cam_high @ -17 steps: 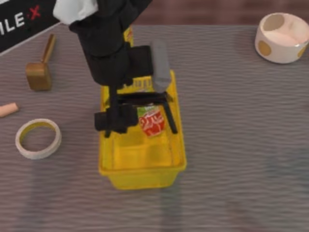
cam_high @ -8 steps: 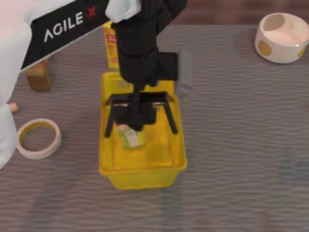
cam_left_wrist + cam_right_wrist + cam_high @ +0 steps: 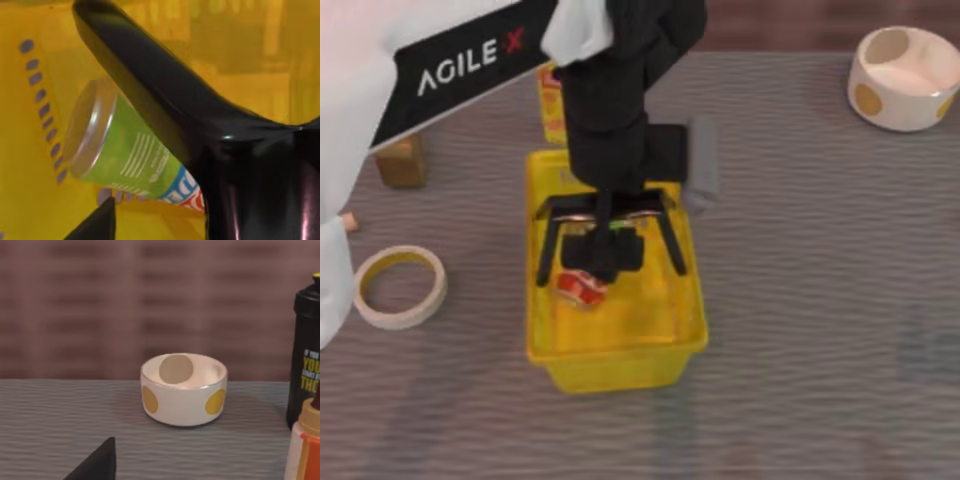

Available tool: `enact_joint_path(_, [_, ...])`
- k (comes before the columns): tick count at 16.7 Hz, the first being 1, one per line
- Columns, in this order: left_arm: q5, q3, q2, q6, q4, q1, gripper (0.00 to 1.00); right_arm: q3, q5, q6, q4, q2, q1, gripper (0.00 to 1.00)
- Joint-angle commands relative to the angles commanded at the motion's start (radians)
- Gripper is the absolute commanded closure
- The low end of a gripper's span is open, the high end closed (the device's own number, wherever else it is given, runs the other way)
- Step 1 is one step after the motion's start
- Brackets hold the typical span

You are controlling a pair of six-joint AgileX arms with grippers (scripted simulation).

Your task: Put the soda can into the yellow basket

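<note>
Change from earlier frames: one second ago the soda can (image 3: pixel 580 288) showed its red label toward the basket's right half, beside the gripper; half a second ago its green part showed near the left wall; now its red end shows there, lying on the floor of the yellow basket (image 3: pixel 692 330).
Left gripper (image 3: pixel 605 255): over the basket's middle, below the black folding handles (image 3: pixel 665 232); fingers apart, nothing between them, the can loose beside them.
Soda can, left wrist view: lies on its side (image 3: pixel 125 150), silver end toward the slotted basket wall (image 3: pixel 40 80), green part up, red part toward the gripper finger (image 3: pixel 165 105).
Right gripper: not seen in the top view; only a dark finger tip (image 3: pixel 97 462) shows in the right wrist view, so open or closed cannot be told.
Hidden or cut off: the left arm (image 3: pixel 620 110) covers the basket's far end and most of the juice carton (image 3: pixel 552 105) beyond it; the wooden block (image 3: pixel 400 160) left of the basket is partly covered.
Open room: table (image 3: pixel 820 300) right of the basket is bare up to the dotted bowl (image 3: pixel 903 78) at the far right; the tape roll (image 3: pixel 400 288) lies well left of the basket.
Right wrist view: dotted bowl (image 3: pixel 183 389), black bottle (image 3: pixel 306 355), an orange-and-white bottle (image 3: pixel 305 445) cut by the edge.
</note>
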Motion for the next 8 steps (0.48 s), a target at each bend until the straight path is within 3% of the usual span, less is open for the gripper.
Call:
enact_joint_path(5, [0.0,-0.014,0.0,0.0,0.014,0.0,0.0,0.0,0.0,0.0,0.0,0.0,0.0,0.0])
enact_joint_path(8, [0.0,-0.014,0.0,0.0,0.014,0.0,0.23,0.0,0.0,0.0,0.0,0.0,0.0,0.0])
